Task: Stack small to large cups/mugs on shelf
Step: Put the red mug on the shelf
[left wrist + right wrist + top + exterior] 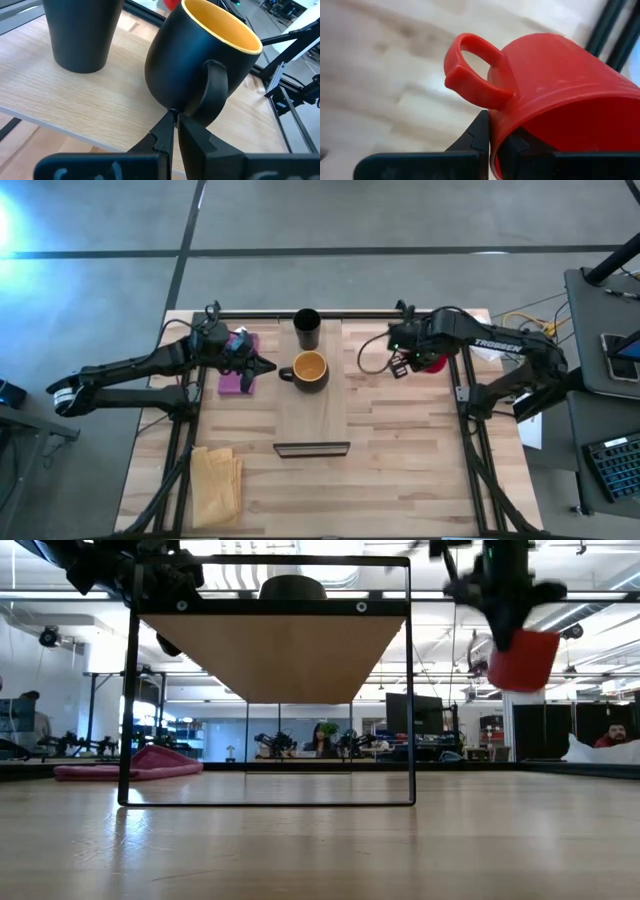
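Observation:
The pale wooden shelf [312,415] stands raised on its dark wire frame [410,690]. On its far end stand the black tumbler [307,328] and the dark mug with the yellow inside [311,370], both upright on their bases. My left gripper [265,367] is shut, its tips at the foot of the mug's handle [212,95]. My right gripper [408,361] is shut on the red mug [433,362], right of the shelf and high above the table, as the low view [522,658] shows. My left gripper comes level from the table's left, its shut fingertips [167,122] right at the lower end of the dark mug's handle [197,112]. I cannot tell whether they touch it. My right gripper pinches the red mug's wall at the rim [495,130], just beside the handle [470,80], one finger outside [479,135] and one inside [517,145]. The mug is lifted clear of the table and hangs tilted below the fingers.
A pink cloth [238,365] lies left of the shelf under my left arm. A yellow cloth [216,480] lies at the near left. Dark rails [465,395] run along the table's sides. People and desks show in the room beyond [322,740].

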You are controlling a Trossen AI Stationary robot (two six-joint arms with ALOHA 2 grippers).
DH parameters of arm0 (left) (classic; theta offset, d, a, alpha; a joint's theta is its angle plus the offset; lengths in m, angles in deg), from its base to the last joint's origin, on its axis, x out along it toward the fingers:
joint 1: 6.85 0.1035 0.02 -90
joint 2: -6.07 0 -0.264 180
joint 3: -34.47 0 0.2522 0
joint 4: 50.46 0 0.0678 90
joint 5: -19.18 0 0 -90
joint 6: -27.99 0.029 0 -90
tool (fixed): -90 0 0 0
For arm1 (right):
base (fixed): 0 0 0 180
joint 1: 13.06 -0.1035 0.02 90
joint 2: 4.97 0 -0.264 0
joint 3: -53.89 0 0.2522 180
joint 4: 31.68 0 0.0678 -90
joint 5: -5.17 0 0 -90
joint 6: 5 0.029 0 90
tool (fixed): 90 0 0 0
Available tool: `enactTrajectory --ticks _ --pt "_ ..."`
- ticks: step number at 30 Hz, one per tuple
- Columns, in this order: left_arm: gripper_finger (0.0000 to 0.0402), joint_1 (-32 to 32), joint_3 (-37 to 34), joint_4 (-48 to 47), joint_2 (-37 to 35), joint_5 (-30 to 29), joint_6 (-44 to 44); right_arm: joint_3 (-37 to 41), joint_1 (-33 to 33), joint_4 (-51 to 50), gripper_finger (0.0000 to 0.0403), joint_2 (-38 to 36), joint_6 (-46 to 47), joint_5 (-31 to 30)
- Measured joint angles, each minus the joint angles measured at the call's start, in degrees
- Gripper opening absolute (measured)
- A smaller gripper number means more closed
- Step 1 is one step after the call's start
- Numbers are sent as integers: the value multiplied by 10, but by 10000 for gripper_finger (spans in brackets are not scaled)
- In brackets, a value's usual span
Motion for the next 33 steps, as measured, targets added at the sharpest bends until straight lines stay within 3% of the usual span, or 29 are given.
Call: enactTrajectory --ticks 5,10,16,23,33 --pt "10 0 3 0 -2 2 1 -114 -92 -32 9 62 55 7" --pt "10 0 20 -1 -11 34 4 -241 -159 -32 9 156 28 5" --pt "10 -1 51 -23 -25 61 5 -389 -186 -31 9 262 -4 2" --pt "10 -1 91 -127 -58 66 55 -544 -213 -31 9 355 1 27" --pt "10 -5 87 -140 -89 67 12 -558 -274 -11 9 368 56 69"
